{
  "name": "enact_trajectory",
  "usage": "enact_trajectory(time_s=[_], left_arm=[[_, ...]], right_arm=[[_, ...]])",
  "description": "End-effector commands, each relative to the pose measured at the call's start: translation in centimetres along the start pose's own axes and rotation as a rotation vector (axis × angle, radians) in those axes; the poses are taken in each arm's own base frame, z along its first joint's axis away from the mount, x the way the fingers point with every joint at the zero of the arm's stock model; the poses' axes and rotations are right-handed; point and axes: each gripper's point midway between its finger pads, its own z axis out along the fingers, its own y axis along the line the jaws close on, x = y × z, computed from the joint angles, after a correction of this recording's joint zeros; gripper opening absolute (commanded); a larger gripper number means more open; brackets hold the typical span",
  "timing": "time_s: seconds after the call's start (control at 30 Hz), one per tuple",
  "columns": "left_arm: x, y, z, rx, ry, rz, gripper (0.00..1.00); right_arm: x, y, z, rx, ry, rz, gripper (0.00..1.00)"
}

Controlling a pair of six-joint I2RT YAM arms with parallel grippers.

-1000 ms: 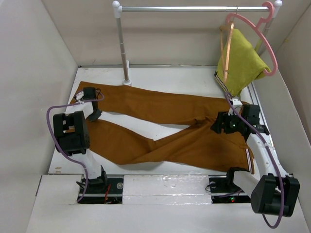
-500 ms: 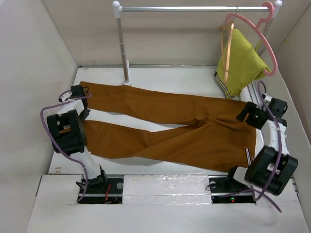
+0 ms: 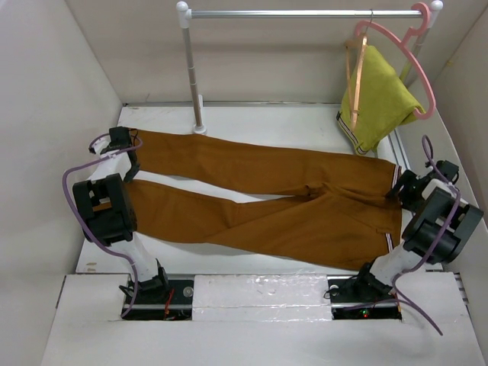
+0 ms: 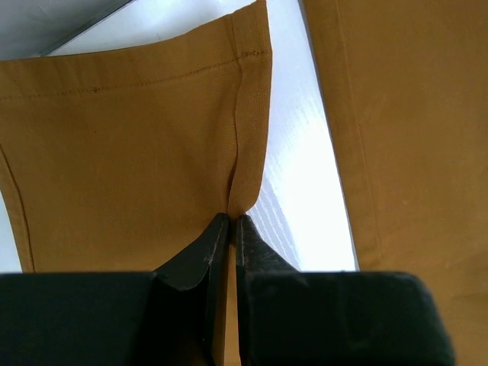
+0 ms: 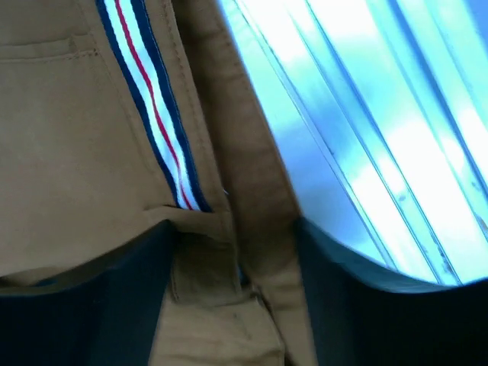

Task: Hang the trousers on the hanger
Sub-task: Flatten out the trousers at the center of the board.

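The rust-brown trousers (image 3: 267, 202) lie spread flat across the table, legs to the left and waist to the right. My left gripper (image 3: 126, 155) is at the near leg's cuff; in the left wrist view it (image 4: 232, 218) is shut on the cuff's side seam (image 4: 248, 152). My right gripper (image 3: 402, 185) is at the middle of the waist's right edge; in the right wrist view its jaws (image 5: 232, 244) stand part-closed around the bunched waistband with its striped lining (image 5: 149, 99). The wooden hanger (image 3: 354, 69) hangs on the rail at the back right.
A metal rail (image 3: 297, 13) on a post (image 3: 191, 72) spans the back. A pink plastic hanger (image 3: 415, 65) holds a yellow-green garment (image 3: 377, 99) beside the wooden hanger. White walls close in both sides; a ridged track (image 5: 381, 130) runs along the right edge.
Both arms have swung outward, the left to the left and the right to the right. The trousers have been drawn out straighter, and the waist has slid toward the right wall.
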Motion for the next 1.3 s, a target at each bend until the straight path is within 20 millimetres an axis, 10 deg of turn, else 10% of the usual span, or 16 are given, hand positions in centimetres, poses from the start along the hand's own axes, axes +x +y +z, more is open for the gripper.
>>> enact_trajectory(time_s=[0.0, 0.17, 0.43, 0.5, 0.53, 0.63, 0.77, 0.87, 0.97, 1.1, 1.2, 1.27], left_arm=[[0.0, 0.0, 0.0, 0.004, -0.005, -0.014, 0.00], [1.0, 0.7, 0.4, -0.008, 0.004, -0.003, 0.00], [2.0, 2.3, 0.5, -0.053, 0.012, 0.021, 0.00], [1.8, 2.5, 0.3, -0.063, 0.007, 0.021, 0.00], [1.8, 2.4, 0.2, -0.053, 0.010, 0.036, 0.00], [1.6, 2.6, 0.0, -0.071, 0.019, 0.040, 0.04], [-0.8, 1.8, -2.8, -0.002, -0.065, 0.026, 0.00], [-2.7, 1.6, -5.0, 0.027, -0.140, 0.020, 0.00], [-2.3, 1.4, -5.3, 0.051, -0.099, 0.028, 0.36], [-0.9, 3.9, -5.8, 0.000, -0.068, 0.022, 0.53], [-0.8, 4.0, -7.2, 0.078, -0.106, 0.030, 0.92], [-1.0, 5.2, -7.6, 0.024, -0.112, 0.034, 0.89]], right_arm=[[-2.7, 0.7, 1.7, -0.057, -0.051, -0.027, 0.64], [-4.6, 2.3, 2.4, -0.169, -0.092, 0.001, 0.00], [-14.1, 5.6, -0.2, -0.097, -0.230, -0.118, 0.00], [-14.2, 4.8, -0.5, -0.042, -0.206, -0.104, 0.21], [-14.5, 4.7, -1.1, -0.030, -0.213, -0.106, 0.47], [-14.2, 6.2, -4.0, -0.078, -0.244, -0.108, 0.67], [-11.2, 10.1, -8.8, -0.249, -0.353, -0.107, 0.65], [-5.2, 13.3, -10.6, -0.372, -0.342, -0.107, 0.63], [1.8, 17.2, -11.7, -0.528, -0.272, -0.172, 0.61], [10.1, 20.0, -13.7, -0.686, -0.154, -0.322, 0.52], [14.5, 20.5, -14.4, -0.747, -0.079, -0.430, 0.49], [16.1, 20.8, -14.8, -0.796, -0.048, -0.504, 0.24]])
